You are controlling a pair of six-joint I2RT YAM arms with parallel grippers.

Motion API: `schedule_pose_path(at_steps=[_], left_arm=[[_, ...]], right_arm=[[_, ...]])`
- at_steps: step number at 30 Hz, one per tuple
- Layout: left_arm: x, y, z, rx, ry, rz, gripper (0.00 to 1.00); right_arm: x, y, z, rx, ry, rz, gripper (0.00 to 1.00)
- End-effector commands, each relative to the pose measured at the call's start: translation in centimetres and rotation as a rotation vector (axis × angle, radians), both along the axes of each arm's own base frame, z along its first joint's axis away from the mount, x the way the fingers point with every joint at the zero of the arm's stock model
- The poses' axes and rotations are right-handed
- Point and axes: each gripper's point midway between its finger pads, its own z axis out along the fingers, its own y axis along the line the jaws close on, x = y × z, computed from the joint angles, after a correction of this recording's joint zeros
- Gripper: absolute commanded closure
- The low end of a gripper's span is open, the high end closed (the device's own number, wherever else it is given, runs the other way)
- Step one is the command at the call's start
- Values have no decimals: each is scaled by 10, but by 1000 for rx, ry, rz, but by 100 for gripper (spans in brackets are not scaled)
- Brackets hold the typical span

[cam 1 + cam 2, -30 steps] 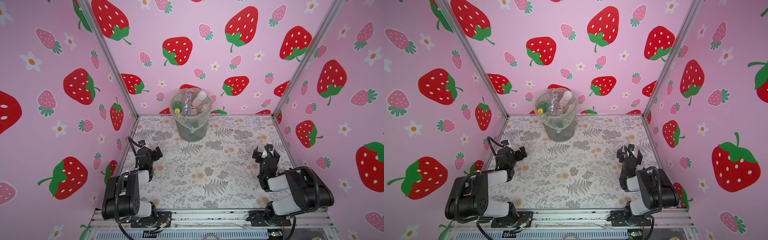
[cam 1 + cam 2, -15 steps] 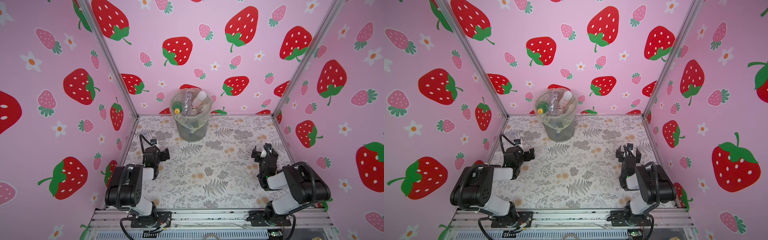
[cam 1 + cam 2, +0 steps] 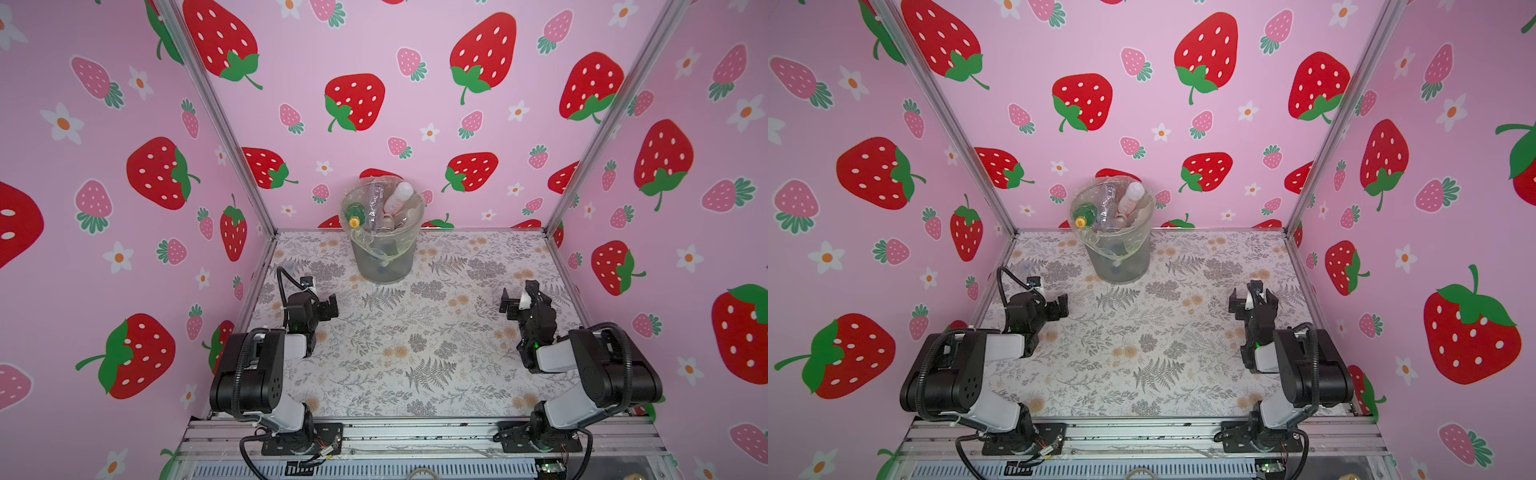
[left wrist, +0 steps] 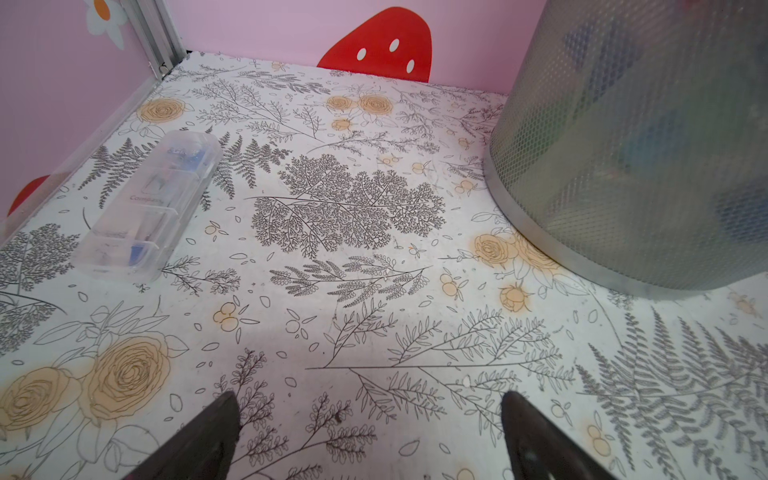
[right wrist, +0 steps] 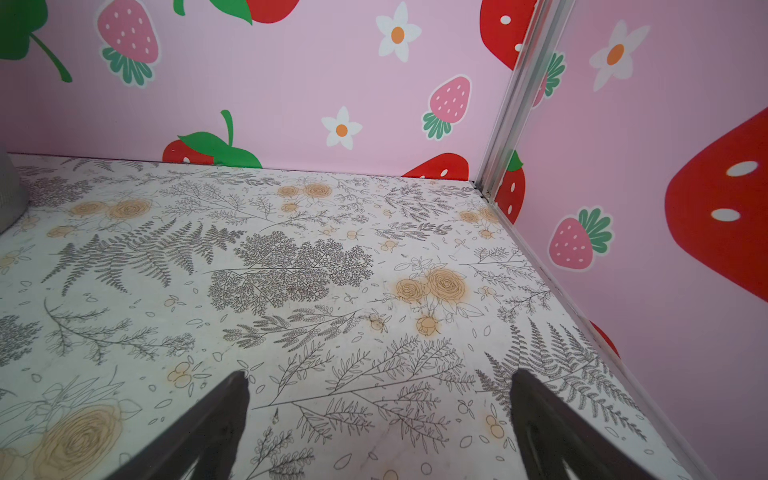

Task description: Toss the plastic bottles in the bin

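Inside bin [image 3: 400, 262], bottles [image 3: 397, 198] partly hidden.

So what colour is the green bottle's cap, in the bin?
Yellow cap, clearest in a top view.

- The bin [image 3: 384, 257] stands at 12 o'clock on the table [image 3: 415, 353], near the back wall [image 3: 415, 124], with plastic bottles [image 3: 398, 197] heaped to its mouth.
- A clear case [image 4: 149, 203] lies flat at about 10 o'clock beside the left wall [image 4: 62, 83], seemingly well apart from the bin.
- Open floor runs from 6 o'clock to the bin's foot.
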Motion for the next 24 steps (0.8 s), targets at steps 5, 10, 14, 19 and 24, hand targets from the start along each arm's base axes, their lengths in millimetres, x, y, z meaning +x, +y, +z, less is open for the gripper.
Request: schedule_pose_path(at_steps=[5, 10, 14, 19, 24], left_arm=[[9, -3, 16, 16, -54, -21, 1], [9, -4, 15, 21, -49, -20, 1], [9, -4, 15, 22, -49, -20, 1], [9, -4, 16, 22, -51, -19, 1], [9, -3, 16, 22, -50, -18, 1]], right_arm=[[3, 2, 2, -13, -6, 21, 1], [3, 3, 3, -13, -7, 21, 1], [3, 2, 3, -13, -7, 20, 1], [5, 2, 1, -14, 4, 21, 1], [3, 2, 2, -15, -4, 20, 1]])
